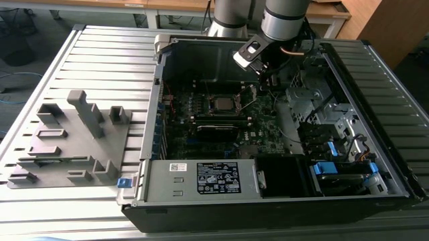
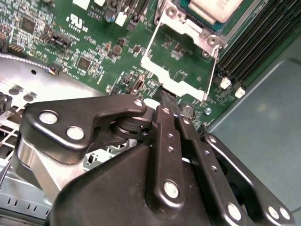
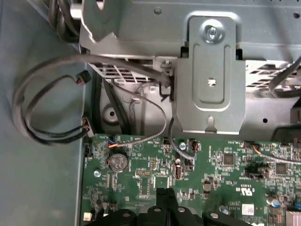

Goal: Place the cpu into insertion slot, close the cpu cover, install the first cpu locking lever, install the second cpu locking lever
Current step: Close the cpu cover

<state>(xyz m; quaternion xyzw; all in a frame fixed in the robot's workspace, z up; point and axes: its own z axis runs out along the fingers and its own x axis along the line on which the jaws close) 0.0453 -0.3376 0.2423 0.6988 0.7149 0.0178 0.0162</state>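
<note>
**Second wrist view: gripper tip at the open cpu cover, chip seated**

Second wrist view has the gripper (image 2: 167, 100) drawn narrow, its black fingers pressed together with nothing visible between them. Its tip meets the near edge of the cpu cover (image 2: 181, 84), touching or just beside it, I cannot tell which; closed like this the fingers make one blunt point, which I judge suits nudging a thin plate rather than carrying. Just ahead of the tip the cover is a thin silver frame lying open, green motherboard (image 2: 70, 28) showing through its square cut-out; farther ahead the cpu (image 2: 211, 7) lies flat in the insertion slot (image 2: 207, 34), its top pale dull silver, not yet covered.
</note>
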